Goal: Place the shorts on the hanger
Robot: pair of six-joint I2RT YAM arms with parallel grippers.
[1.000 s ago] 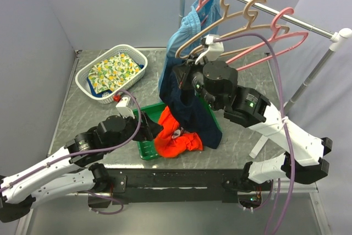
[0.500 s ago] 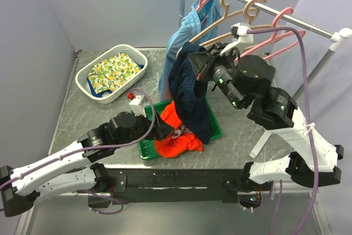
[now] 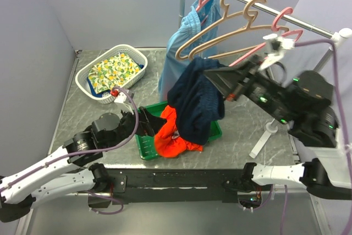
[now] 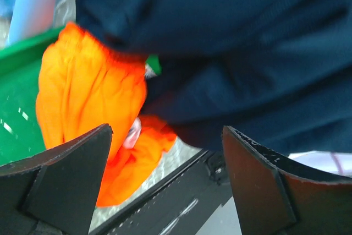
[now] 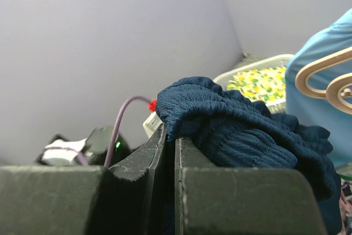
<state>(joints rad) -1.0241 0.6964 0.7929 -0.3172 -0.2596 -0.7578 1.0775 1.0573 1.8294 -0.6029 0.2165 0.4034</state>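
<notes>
- Over the last second the right arm has swung out to the right and risen, so the shorts (image 3: 196, 103) now hang higher. The left arm has risen a little.
- The right gripper (image 3: 210, 73) is clamped on the bunched top edge of the shorts. In the right wrist view its fingers (image 5: 144, 191) are pressed together with navy fabric (image 5: 242, 130) piled over them.
- The shorts dangle over the green tray (image 3: 144, 150), in front of the light blue shorts (image 3: 184, 39). Their top sits just below the hanger (image 3: 204, 32), one of two beige ones on the rail (image 3: 308, 23). Whether fabric touches the hanger cannot be told.
- The left gripper (image 3: 145, 124) hovers well above the tray's left side. Its jaws are spread wide and hold nothing, with the orange garment (image 4: 88, 97) and the navy fabric just ahead of it.
- The orange garment lies in the tray, spilling over its front edge.
- A white basket (image 3: 97, 90) with patterned cloth stands at the back left.
</notes>
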